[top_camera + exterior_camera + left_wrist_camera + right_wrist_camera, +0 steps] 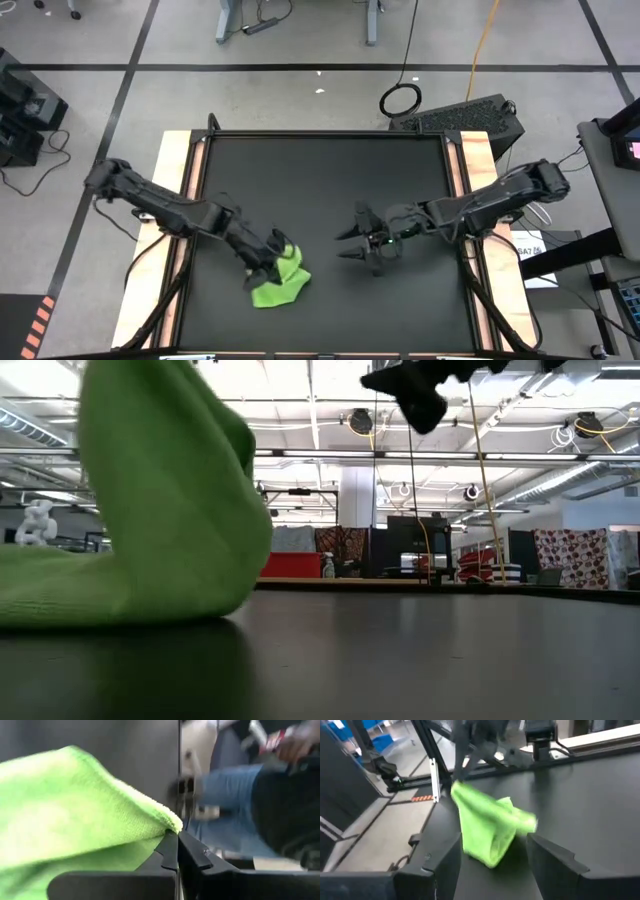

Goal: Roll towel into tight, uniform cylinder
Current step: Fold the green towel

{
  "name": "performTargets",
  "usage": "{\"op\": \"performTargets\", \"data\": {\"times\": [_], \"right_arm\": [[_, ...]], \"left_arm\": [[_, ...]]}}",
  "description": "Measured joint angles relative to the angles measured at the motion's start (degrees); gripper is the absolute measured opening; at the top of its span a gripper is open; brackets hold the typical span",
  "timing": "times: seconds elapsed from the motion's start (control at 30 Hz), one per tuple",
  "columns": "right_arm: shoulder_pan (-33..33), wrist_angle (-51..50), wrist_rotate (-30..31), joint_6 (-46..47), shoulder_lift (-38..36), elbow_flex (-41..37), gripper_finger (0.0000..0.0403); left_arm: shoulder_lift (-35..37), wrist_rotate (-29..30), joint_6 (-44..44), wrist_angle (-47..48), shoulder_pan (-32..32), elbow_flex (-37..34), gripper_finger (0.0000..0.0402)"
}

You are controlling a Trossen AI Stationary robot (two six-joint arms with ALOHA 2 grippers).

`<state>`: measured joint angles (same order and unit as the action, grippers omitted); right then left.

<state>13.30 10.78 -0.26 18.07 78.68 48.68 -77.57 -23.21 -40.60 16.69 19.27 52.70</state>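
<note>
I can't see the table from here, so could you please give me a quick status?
Left end effector shut on the small lime-green cloth towel, lifting one edge. Right end effector open, apart from it. Towel crumpled, unrolled. Nothing in the way.

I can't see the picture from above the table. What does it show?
The left gripper is shut on the edge of a crumpled green towel on a black table. The right gripper hovers open nearby, holding nothing.

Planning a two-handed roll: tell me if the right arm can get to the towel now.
Probably yes. The right gripper hangs open beside the towel, only bare black tabletop between them; the left gripper pinches its far edge.
</note>
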Motion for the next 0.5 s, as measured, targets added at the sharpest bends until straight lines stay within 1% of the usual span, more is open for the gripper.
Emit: {"op": "performTargets", "data": {"times": [0.1, 0.2, 0.33, 0.5], "right_arm": [[-0.82, 1.73, -1.63, -0.67, 3.12, 0.01, 0.0212], [-1.37, 1.64, -3.40, -0.79, 6.28, 0.01, 0.0212], [-1.66, 3.06, -6.38, -0.79, 10.75, -0.01, 0.0212], [-1.64, 11.17, -7.75, 0.60, 15.81, -0.01, 0.0212]], "left_arm": [[-3.99, -0.82, 0.55, -0.03, 1.92, 0.56, 0.0000], [-6.36, -1.02, 0.49, -0.26, 3.64, 1.21, 0.0000], [-6.63, -0.08, -0.87, -0.05, 5.28, 1.37, 0.0000], [-6.05, 3.43, -2.27, 0.42, 5.63, 1.39, 0.0000]]}}
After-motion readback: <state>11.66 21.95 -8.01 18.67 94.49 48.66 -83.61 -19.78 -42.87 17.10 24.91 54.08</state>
